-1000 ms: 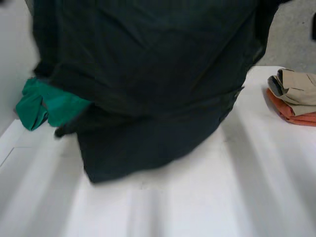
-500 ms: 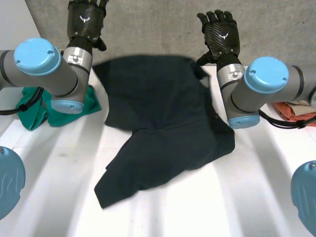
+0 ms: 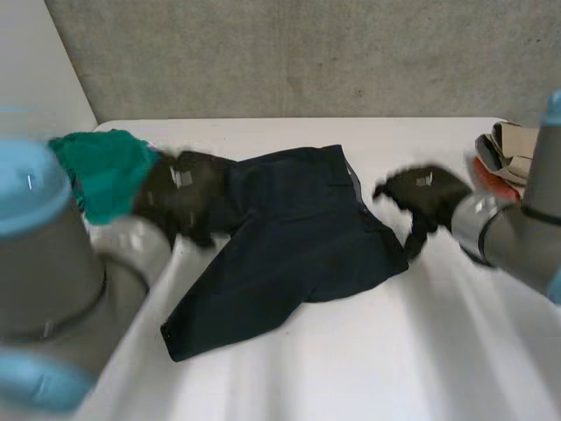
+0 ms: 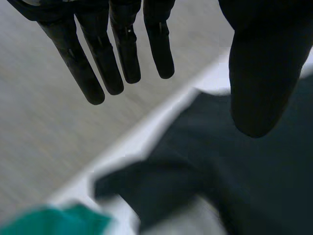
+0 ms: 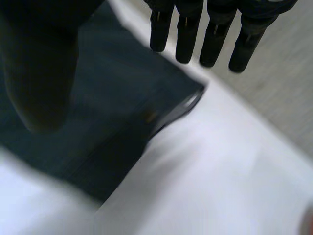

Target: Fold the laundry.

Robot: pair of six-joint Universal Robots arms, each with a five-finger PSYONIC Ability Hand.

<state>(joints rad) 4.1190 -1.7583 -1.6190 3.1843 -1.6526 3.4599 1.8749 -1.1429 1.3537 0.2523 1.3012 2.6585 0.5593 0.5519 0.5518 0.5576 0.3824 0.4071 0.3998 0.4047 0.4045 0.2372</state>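
Left hand [image 3: 180,197], right hand [image 3: 425,197] dropped beside dark trousers [image 3: 298,237], both spread straight.

trousers [image 3: 289,237]: dark cloth, matt, softly creased
surface [image 3: 394,351]: white, smooth, faint sheen
green cloth [image 3: 105,167] beside the trousers: soft, matt, rumpled
folded pile [image 3: 517,145] on the trousers' other side: beige and orange cloth, matt
wall [image 3: 307,53] beyond the trousers: grey, rough, grainy
left hand [image 3: 180,197], right hand [image 3: 425,197]: black, hard, slightly glossy
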